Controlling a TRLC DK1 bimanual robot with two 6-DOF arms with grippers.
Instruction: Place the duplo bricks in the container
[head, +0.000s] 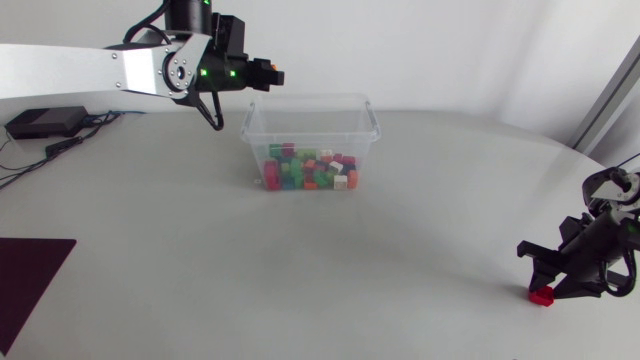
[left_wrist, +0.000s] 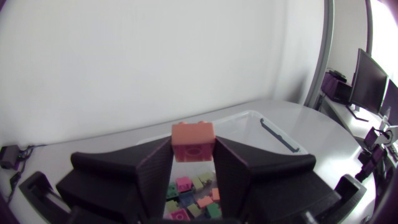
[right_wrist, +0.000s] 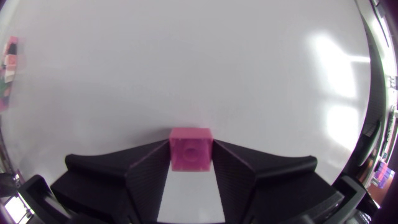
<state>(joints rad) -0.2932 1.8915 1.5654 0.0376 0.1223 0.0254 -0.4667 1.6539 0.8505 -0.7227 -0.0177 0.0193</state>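
My left gripper (head: 266, 73) hangs over the back left rim of the clear plastic container (head: 365, 112), shut on an orange duplo brick (left_wrist: 193, 142) held between its fingertips. Several coloured bricks (head: 308, 168) lie in the container, and the left wrist view shows them below the fingers. At the table's right front, my right gripper (head: 543, 283) is down on the table. A pink-red brick (right_wrist: 190, 148) sits between its fingers, and both touch its sides. The head view shows that brick (head: 541, 296) at the fingertips.
A dark mat (head: 30, 272) lies at the table's left front edge. A black box with cables (head: 42, 124) sits at the back left. The table's curved edge runs close behind the right arm.
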